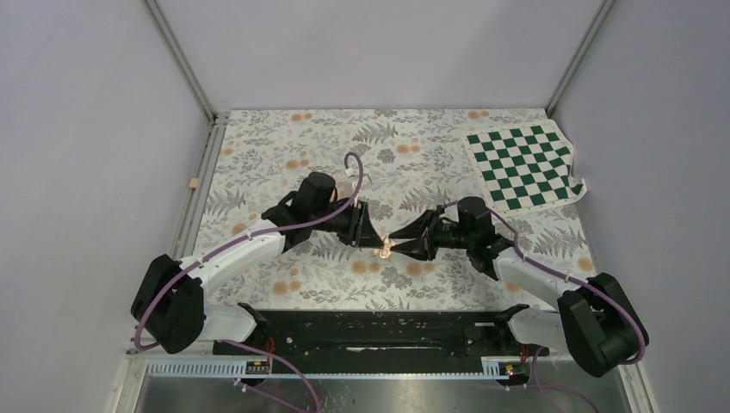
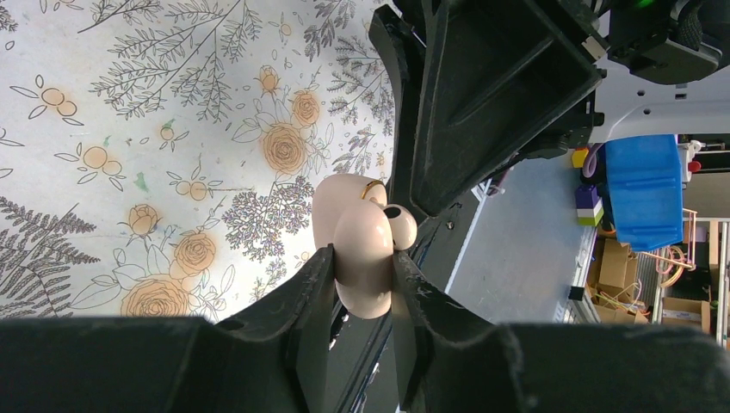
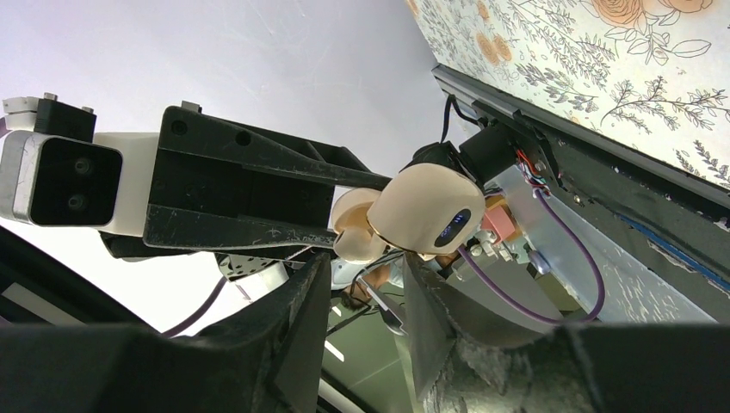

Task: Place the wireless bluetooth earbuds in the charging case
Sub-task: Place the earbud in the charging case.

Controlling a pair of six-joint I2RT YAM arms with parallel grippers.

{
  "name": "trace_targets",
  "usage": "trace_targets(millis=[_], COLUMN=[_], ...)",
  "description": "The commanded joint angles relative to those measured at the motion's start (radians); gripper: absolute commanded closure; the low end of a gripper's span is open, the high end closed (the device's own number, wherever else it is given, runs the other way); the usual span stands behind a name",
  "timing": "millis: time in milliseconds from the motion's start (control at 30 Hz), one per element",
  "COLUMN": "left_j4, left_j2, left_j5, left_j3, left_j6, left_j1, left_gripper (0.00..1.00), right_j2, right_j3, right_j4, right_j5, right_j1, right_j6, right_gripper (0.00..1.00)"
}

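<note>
Over the near middle of the flowered table [image 1: 284,142], the two arms meet tip to tip, and the work sits in the small gap between them. The left gripper [image 2: 361,280] has its jaws pinched on the lower part of the pale peach case [image 3: 422,211], one finger on each side. This braces the case in the air with its opening turned toward the right arm, rather than loose on the cloth where a push would slide it. The lid looks swung back behind the body, leaving the hollow free. One earbud [image 2: 402,230], cream with a dark spot, sits at the case's edge on the side facing the right gripper [image 3: 366,284]. I cannot tell whether it is fully seated, and I see no second bud for certain. The right gripper's jaws stand spread, with a gap between the fingers and nothing held in it, and its tips are just short of the case. That placing would suit either freeing the bud or nudging it home. I judge the next move needs a gentle, straight press, since a sideways shove could pop the bud out or twist the case in the left grip. Far right, a green checkered cloth [image 1: 523,165] lies well apart.
</note>
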Motion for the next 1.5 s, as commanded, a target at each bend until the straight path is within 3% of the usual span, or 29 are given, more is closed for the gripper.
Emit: trace_targets(millis=[0,167,333,600,800,1133,1467], left_j4=[0.044,0.038,0.011,-0.052,-0.105,-0.157,-0.168], left_j2=[-0.003,0.0,0.013,0.049,0.063,0.09,0.107], left_j5=[0.022,0.018,0.026,0.054,0.058,0.085,0.094], left_j3=[0.048,0.048,0.064,0.094,0.126,0.168,0.194], left_j6=[-0.009,-0.008,0.004,0.035,0.059,0.075,0.076], left_j1=[0.004,0.006,0.008,0.019,0.019,0.02,0.019], left_gripper=[1.0,1.0,1.0,1.0,1.0,1.0,1.0], right_j2=[-0.005,-0.018,-0.08,-0.19,-0.18,-0.075,-0.039], right_j3=[0.009,0.01,0.018,0.227,0.46,0.622,0.644], right_j4=[0.034,0.041,-0.084,-0.649,-1.016,-1.066,-1.025], right_j5=[-0.015,-0.025,-0.043,0.024,0.265,0.465,0.508], right_j1=[-0.007,-0.007,-0.019,-0.04,-0.025,0.121,0.212], right_j6=[-0.007,-0.012,-0.115,-0.584,-0.942,-1.05,-1.024], right_gripper=[0.56,0.55,0.55,0.57,0.73,0.88,0.89])
